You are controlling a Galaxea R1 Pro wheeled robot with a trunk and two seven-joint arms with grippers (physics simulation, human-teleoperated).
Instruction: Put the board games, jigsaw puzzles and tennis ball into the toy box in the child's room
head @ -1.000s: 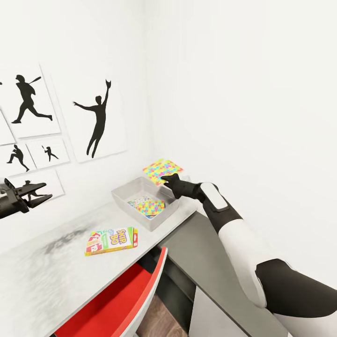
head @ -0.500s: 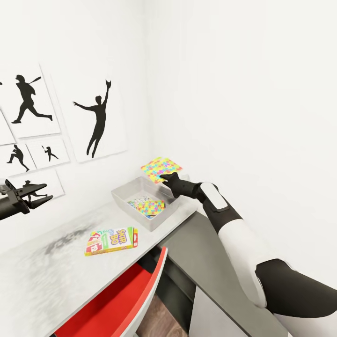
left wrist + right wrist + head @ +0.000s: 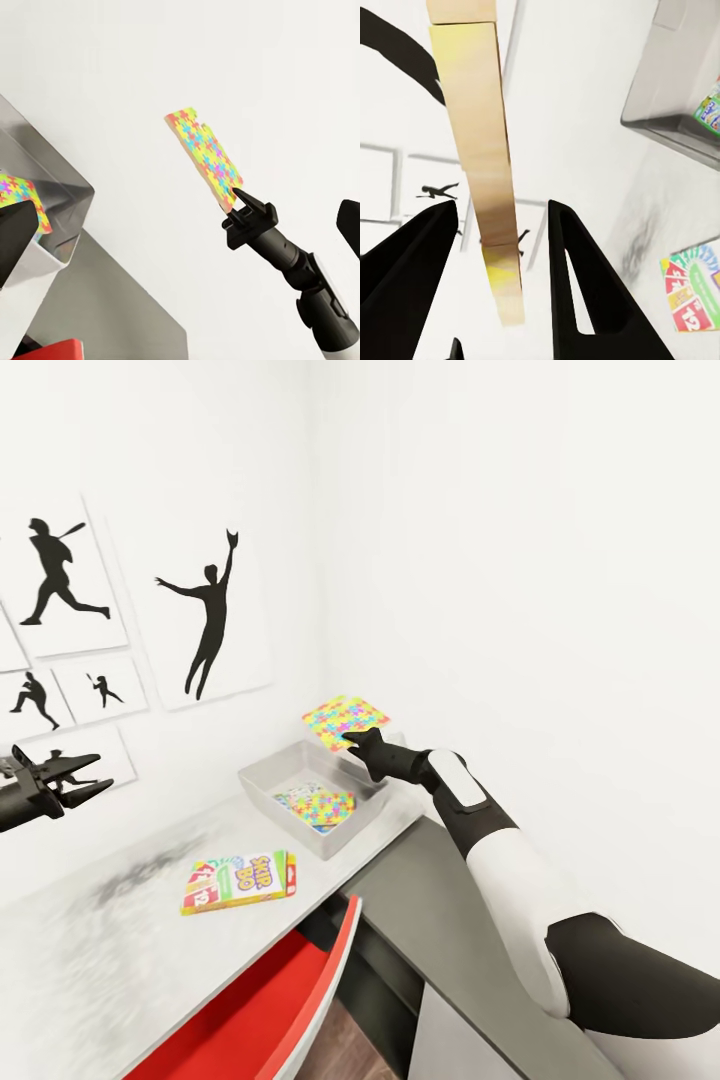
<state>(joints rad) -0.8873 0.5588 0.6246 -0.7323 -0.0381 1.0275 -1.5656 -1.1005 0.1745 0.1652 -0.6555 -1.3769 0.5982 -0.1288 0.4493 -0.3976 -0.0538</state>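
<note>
The right claw (image 3: 352, 741) pinches one jigsaw puzzle (image 3: 345, 719) by its near edge, holding the sheet lifted and tilted above the far right corner of the toy box (image 3: 262, 776). From the left wrist view the same sheet (image 3: 205, 155) hangs clear in the air against the white wall, gripped at its lower corner by the dark fingers (image 3: 247, 204). In the right wrist view the puzzle's edge (image 3: 480, 150) runs straight between the two black fingers, and whether they press on it there cannot be told.

The toy box sits on the light grey part of the bench (image 3: 100, 920), near the corner of the room. Inside it lie a second jigsaw puzzle (image 3: 328, 804) and, partly under that sheet, a printed game box (image 3: 296, 794).

Another board game (image 3: 240, 879) — a bright card-game box — lies flat on the bench, well to the near left of the toy box.

The left claw (image 3: 75, 777) hovers at the far left, above the bench and in front of the black silhouette pictures (image 3: 205, 622), its fingers spread and holding nothing.

A red chair (image 3: 262, 1010) stands just beside the bench's near edge.
</note>
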